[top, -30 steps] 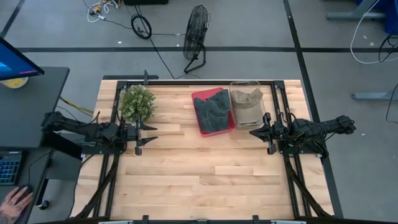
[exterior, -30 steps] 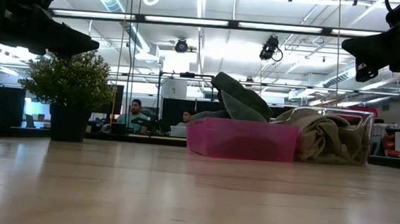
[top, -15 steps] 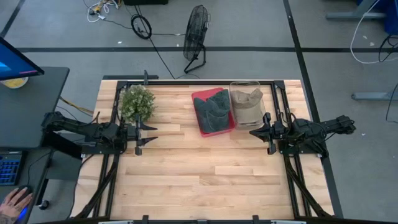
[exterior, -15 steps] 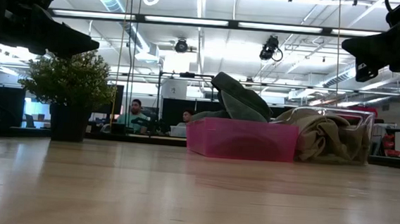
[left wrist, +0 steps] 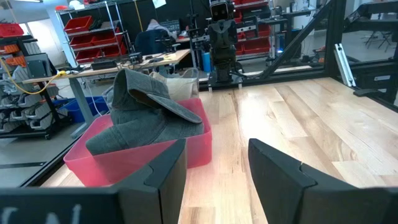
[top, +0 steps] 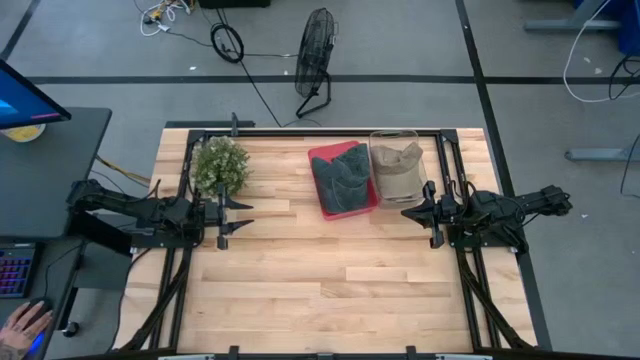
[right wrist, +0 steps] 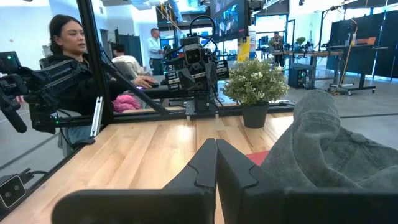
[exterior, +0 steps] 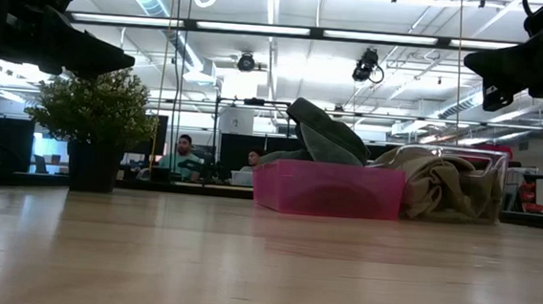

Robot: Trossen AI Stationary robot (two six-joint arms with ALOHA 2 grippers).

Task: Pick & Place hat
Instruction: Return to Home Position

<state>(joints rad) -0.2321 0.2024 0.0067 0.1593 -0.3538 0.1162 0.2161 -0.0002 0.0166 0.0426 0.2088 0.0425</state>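
Dark grey-green hats [top: 342, 177] lie piled in a pink bin [top: 322, 155] at the table's far middle; they also show in the left wrist view [left wrist: 146, 115], the low view [exterior: 326, 132] and the right wrist view [right wrist: 323, 146]. Tan hats [top: 397, 166] fill a clear bin [top: 397, 135] to its right. My left gripper [top: 245, 217] hovers open at the table's left, fingers pointing right [left wrist: 214, 165]. My right gripper [top: 408, 213] hovers shut at the table's right, just near of the clear bin, fingers pointing left [right wrist: 216, 163].
A potted plant [top: 219, 165] stands at the far left, just beyond my left gripper. A black frame [top: 320, 131] rims the table. Bare wood [top: 330, 270] spans the middle and near side. People sit beyond the table [right wrist: 71, 56]; a hand [top: 22, 322] rests at a desk on the left.
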